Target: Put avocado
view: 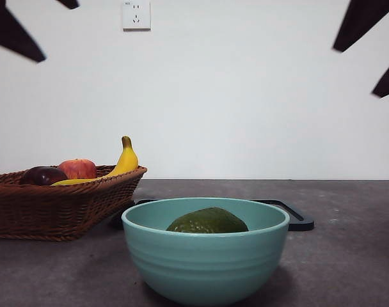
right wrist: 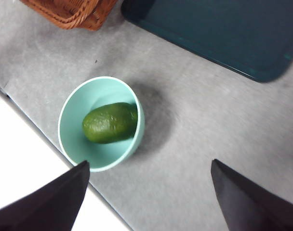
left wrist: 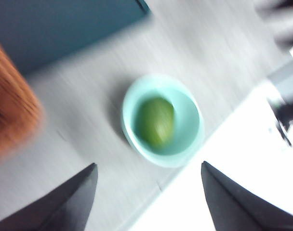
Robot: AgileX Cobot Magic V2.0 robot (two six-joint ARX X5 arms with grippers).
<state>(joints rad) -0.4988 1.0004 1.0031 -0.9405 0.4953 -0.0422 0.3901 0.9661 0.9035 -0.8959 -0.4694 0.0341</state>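
Avocado (view: 207, 221), dark green and bumpy, lay on its side inside the mint-green bowl (view: 205, 265) near the table's front edge. Left gripper (left wrist: 149, 197) and right gripper (right wrist: 149, 195) both hung high above the bowl, jaws spread wide, grasping nothing. Wicker basket (view: 54, 204) held a banana (view: 121, 163), red apple (view: 77, 169) and dark purple fruit (view: 43, 175). Dark tray (view: 295, 219) sat behind the bowl.

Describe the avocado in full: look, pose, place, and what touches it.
The avocado is dark green, an elongated oval with dull, finely bumpy skin, whole and uncut. It lies on its side inside the pale teal bowl, resting on the bowl's floor and close against one wall. In the front view only its rounded top shows above the rim. Nothing else touches it; both pincers are up and away from it.
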